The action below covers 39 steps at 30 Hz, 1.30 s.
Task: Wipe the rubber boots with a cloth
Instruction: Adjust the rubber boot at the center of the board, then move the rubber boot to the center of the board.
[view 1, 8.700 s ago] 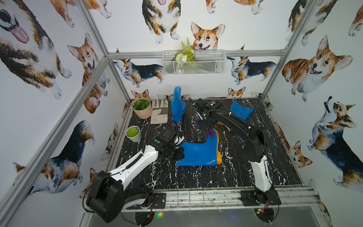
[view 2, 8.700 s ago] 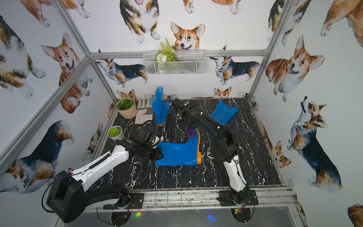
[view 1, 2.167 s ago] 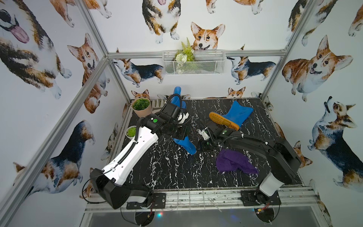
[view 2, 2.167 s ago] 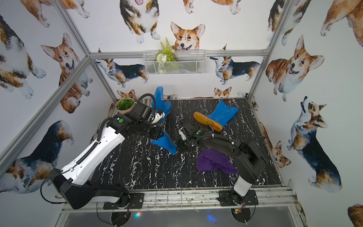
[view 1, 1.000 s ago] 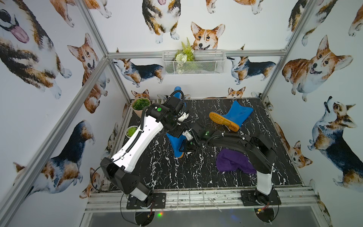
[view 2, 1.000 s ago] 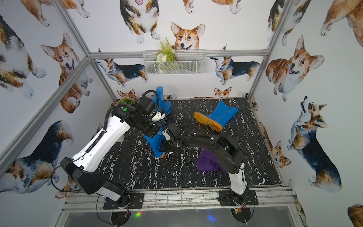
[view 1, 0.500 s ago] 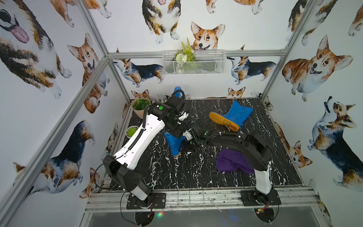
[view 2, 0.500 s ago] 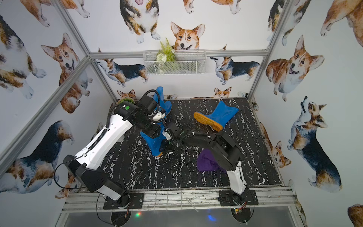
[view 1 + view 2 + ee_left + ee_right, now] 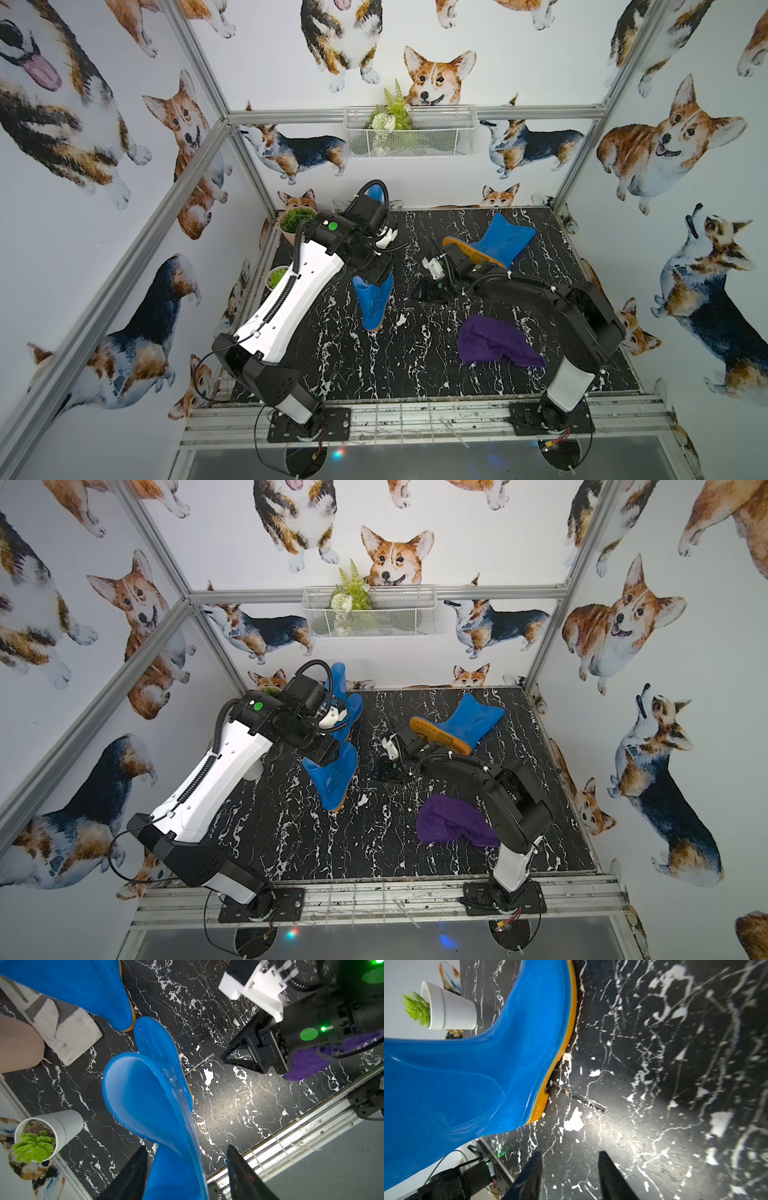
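Observation:
One blue rubber boot (image 9: 372,301) stands upright mid-table on its orange sole. My left gripper (image 9: 186,1147) hangs open over its top rim (image 9: 145,1093), one finger on each side of the shaft and not pinching it. My right gripper (image 9: 569,1155) is open and empty, low over the table beside that boot's heel (image 9: 539,1105). A second boot (image 9: 498,245) lies at the back right, sole towards the camera. A third boot (image 9: 345,688) stands at the back, partly hidden by the left arm. The purple cloth (image 9: 494,343) lies crumpled at the front right, under the right arm.
A beige plant pot (image 9: 296,222) and a small white pot (image 9: 276,276) stand along the left edge. A work glove (image 9: 62,1028) lies by the back boot. A wire basket (image 9: 409,131) hangs on the back wall. A metal rail (image 9: 415,415) runs along the front.
My left gripper has opened and let go of the middle boot's top, and the boot stays standing. My right gripper has drawn back to the right, away from the boot, and opened wider.

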Each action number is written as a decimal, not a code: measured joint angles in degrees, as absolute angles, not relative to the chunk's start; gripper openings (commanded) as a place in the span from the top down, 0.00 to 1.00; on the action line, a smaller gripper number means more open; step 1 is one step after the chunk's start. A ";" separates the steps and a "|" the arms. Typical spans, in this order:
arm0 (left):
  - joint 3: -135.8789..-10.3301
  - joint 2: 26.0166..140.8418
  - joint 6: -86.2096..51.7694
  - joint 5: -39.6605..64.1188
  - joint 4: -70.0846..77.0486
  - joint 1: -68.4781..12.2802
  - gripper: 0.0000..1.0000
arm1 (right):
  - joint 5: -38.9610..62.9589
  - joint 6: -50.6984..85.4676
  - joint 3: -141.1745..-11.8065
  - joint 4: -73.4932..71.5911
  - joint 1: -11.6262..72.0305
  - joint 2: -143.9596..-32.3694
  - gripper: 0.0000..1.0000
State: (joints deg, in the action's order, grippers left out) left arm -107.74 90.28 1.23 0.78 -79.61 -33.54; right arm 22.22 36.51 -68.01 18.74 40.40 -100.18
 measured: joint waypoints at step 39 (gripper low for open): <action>-89.38 65.28 -12.27 -1.06 -65.39 -33.85 0.37 | -8.36 12.73 -81.41 47.11 21.78 -109.16 0.96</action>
